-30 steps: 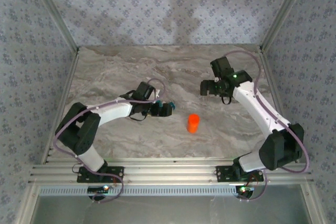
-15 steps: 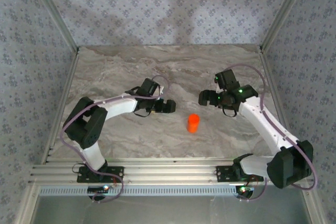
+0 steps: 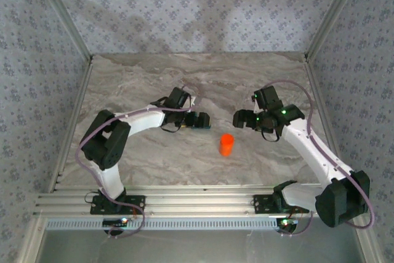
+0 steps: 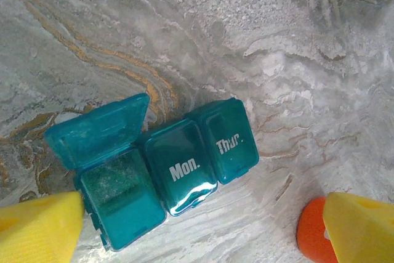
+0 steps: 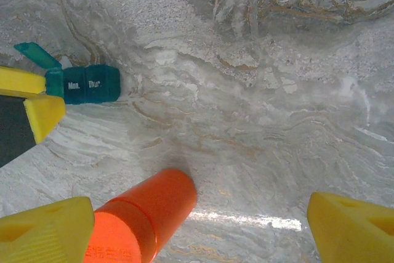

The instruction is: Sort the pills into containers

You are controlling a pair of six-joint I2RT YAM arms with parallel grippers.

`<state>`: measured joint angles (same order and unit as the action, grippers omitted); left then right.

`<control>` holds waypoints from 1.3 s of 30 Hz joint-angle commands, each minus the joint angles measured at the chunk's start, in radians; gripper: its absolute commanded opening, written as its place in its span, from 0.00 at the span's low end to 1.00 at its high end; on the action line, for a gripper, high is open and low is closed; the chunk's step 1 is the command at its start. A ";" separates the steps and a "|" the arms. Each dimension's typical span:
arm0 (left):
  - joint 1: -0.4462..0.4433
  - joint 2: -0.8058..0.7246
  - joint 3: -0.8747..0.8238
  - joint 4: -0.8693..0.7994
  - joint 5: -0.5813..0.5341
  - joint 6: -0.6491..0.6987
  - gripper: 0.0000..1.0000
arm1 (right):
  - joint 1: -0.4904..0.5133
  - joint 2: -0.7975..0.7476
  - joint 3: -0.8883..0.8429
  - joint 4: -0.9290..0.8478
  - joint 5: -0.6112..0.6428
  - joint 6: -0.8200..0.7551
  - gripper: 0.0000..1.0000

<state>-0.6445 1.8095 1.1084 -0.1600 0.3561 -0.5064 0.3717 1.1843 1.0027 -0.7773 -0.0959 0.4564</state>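
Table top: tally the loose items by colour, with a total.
Teal: 1, small teal plastic pill box, one of its three lids flipped open
Orange: 1, orange cylindrical plastic bottle with round cap, standing upright
Total: 2

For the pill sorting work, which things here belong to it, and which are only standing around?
Belongs to the job:
- teal pill box, one lid open
- orange bottle, possibly the pill supply; its contents are not visible

Only standing around:
- marble table
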 commanded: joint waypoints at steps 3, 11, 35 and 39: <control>-0.010 -0.008 0.034 -0.031 0.027 0.028 0.99 | 0.009 -0.014 -0.009 -0.023 -0.032 -0.001 0.92; -0.008 -0.095 0.036 -0.085 0.021 0.072 0.99 | 0.055 0.013 0.016 -0.057 -0.057 -0.012 0.92; 0.209 -0.430 -0.226 -0.154 -0.074 0.091 0.99 | 0.264 0.234 0.142 -0.154 0.043 -0.075 0.88; 0.239 -0.468 -0.262 -0.163 -0.067 0.090 0.99 | 0.277 0.256 0.151 -0.172 0.054 -0.092 0.86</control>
<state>-0.4171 1.3746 0.8646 -0.2985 0.2947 -0.4274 0.6369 1.4288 1.1229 -0.8986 -0.0666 0.3950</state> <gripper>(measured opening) 0.992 0.861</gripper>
